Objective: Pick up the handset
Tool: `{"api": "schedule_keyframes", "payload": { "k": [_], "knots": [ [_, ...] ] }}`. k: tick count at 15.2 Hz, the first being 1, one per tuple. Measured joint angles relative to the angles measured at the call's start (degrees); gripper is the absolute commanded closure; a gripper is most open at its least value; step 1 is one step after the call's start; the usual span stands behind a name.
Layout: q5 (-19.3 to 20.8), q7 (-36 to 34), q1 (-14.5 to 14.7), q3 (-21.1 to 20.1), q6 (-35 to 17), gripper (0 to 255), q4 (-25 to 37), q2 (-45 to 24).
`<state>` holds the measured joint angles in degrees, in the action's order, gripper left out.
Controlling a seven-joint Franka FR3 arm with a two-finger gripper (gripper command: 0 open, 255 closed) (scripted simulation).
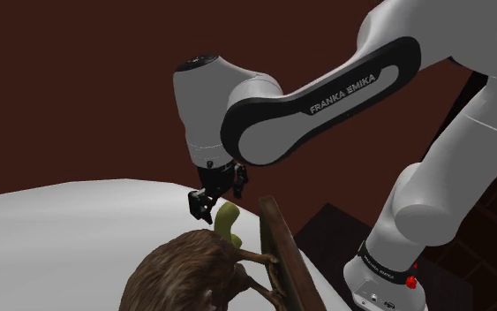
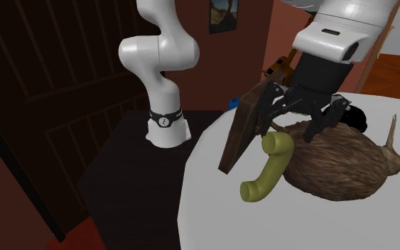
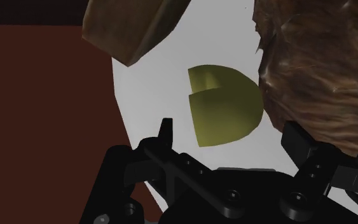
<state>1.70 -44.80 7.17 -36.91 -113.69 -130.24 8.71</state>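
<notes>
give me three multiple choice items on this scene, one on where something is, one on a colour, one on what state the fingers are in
1. Where does the handset lie on the table?
A. between the wooden board and the furry brown bird
B. on top of the bird
C. at the far edge, away from everything

2. What colour is the handset?
A. red
B. olive green
C. blue

3. What state are the fingers in?
A. shut on the handset
B. open, standing apart over the handset's end
C. shut on nothing

Answers:
1. A, since the second exterior view shows the handset flanked by the board and the bird.
2. B, since it is drawn olive green in every view.
3. B, since the wrist view shows a gap between each finger and the handset's rounded end.
</notes>
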Motion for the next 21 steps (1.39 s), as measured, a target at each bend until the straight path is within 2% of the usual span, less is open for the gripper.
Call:
{"api": "schedule_keyframes", "payload": {
  "k": [2,3,13,21],
  "knots": [
    [0.53,-0.60,-0.06,-0.23,-1.51,0,-0.81,-0.90],
    [0.62,-0.64,-0.08,-0.24,-1.85,255,-1.04,-1.03],
    [0.75,-0.76,-0.10,-0.28,-2.18,255,-1.12,-1.16],
    [-0.98,1.24,0.05,0.55,3.27,255,1.86,1.83]
  ]
}}
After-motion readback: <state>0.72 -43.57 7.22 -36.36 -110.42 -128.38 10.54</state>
